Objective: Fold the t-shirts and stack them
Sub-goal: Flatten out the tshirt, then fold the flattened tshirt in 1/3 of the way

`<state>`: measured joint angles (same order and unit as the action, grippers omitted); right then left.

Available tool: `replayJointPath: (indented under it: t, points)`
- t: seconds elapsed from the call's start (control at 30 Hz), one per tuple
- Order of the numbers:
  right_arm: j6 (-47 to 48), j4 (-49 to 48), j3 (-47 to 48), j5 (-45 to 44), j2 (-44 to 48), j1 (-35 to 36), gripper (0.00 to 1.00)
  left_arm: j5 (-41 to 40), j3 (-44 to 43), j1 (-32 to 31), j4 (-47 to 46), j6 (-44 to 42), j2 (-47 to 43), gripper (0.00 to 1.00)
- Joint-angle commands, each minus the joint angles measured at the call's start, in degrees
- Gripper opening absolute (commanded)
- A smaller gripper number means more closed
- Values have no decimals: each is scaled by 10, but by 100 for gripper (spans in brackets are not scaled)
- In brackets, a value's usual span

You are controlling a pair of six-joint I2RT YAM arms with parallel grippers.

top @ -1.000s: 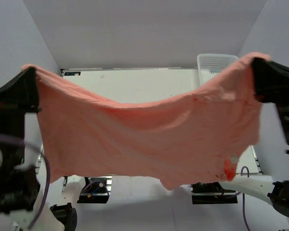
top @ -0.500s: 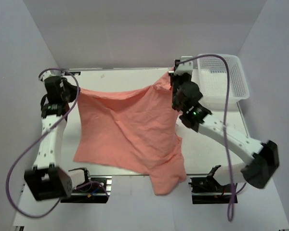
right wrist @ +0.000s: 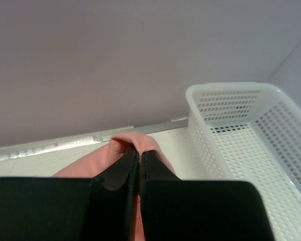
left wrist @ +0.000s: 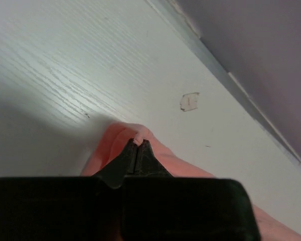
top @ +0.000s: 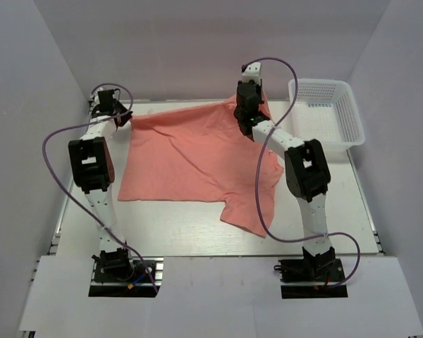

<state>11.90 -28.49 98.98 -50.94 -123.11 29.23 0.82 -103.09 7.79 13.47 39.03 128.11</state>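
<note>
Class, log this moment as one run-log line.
t-shirt: spread on table, unfolded | left hand: shut on far-left corner | right hand: shut on far-right edge | basket: far right

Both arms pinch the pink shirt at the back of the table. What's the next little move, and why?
Probably open both tools and let go. The left tool and right tool are each shut on a far corner of the t-shirt, which mostly lies spread on the table, so holding on adds little. Its near right part looks rumpled and may need smoothing afterwards.
</note>
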Motion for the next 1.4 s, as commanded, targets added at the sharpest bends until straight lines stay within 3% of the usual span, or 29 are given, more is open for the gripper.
replayJointPath:
  t: [0.0,0.13,0.23,0.3,0.37,0.43,0.67,1.03,1.13,1.37]
  points:
    - [-23,-24,74,6,-37,-30,0,-2,-14,-1,-99,-28,-9,0]
    - [-22,-81,92,54,-86,-67,0,-2,-14,-1,-196,-43,10,0]
    - [-51,-54,108,95,-99,-81,0,29,-14,-7,-239,-49,26,0]
    - [-58,-34,95,143,-91,-89,0,61,-78,-7,-214,-42,71,0]
    - [-57,-16,65,169,-71,-88,0,90,-189,-7,-115,-42,125,0]
    - [-55,3,51,204,-60,-89,0,125,-222,-7,-82,-36,179,0]
    - [-62,56,-31,239,13,-87,0,80,-50,-7,-155,-28,87,0]
    - [-151,213,-113,276,137,-87,0,74,26,-7,-142,-50,2,0]
    - [-188,215,-205,320,187,-84,0,57,39,-7,-137,-50,-15,0]
    - [-246,213,-303,357,219,-81,0,34,46,-1,-97,-62,-30,0]
